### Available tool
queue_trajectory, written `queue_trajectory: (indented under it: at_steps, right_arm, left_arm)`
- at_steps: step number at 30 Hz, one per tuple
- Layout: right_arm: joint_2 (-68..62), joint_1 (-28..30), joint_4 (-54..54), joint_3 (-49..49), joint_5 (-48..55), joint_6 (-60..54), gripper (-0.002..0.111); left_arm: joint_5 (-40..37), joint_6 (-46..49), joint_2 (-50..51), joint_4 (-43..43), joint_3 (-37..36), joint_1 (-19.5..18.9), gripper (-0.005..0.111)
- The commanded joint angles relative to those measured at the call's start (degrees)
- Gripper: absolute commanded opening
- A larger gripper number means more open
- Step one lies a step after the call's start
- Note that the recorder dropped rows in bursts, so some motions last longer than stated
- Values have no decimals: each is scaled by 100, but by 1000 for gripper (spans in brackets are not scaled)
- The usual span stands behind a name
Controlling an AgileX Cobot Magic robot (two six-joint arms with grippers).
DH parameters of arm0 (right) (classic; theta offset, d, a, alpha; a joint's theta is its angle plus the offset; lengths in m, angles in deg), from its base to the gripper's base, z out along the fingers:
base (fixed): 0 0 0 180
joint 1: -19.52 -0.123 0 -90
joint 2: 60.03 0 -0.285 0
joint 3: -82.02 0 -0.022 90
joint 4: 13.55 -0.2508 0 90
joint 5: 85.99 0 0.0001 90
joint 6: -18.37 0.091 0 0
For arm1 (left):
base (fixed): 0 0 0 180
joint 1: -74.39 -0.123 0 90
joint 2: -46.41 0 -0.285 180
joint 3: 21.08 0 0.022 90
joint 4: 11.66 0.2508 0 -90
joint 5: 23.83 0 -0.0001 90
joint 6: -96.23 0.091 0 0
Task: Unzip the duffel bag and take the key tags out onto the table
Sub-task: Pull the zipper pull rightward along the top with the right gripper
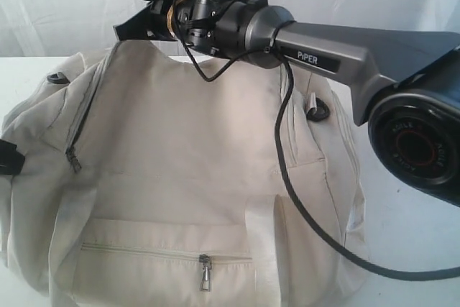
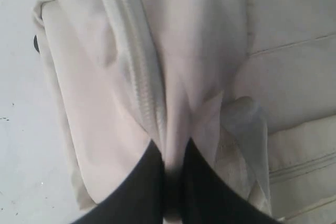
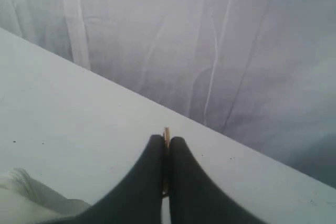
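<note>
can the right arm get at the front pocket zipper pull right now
Probably yes: the front pocket zipper pull lies uncovered, though the right gripper is shut on a thin metal piece and must release first.

The right arm (image 1: pixel 359 52) carries a small dark label (image 1: pixel 317 55) on its grey link, with white letters reading "PiPER". The round black joint cap (image 1: pixel 417 150) nearest the exterior camera bears a ring of pale grey lettering, too blurred to read.
</note>
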Motion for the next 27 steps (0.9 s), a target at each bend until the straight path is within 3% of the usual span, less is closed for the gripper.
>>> queue_trajectory:
  at_steps: [1, 10, 27]
  right_arm:
    - [245, 101, -184, 55, 910, -440, 0]
    - [359, 101, -2944, -60, 1400, -3522, 0]
    - [1115, 449, -3348, -1167, 1485, -3967, 0]
  left_arm:
    - [-84, -52, -81, -41, -25, 1, 0]
    - [65, -113, -81, -41, -25, 1, 0]
    - [162, -175, -105, -41, -25, 1, 0]
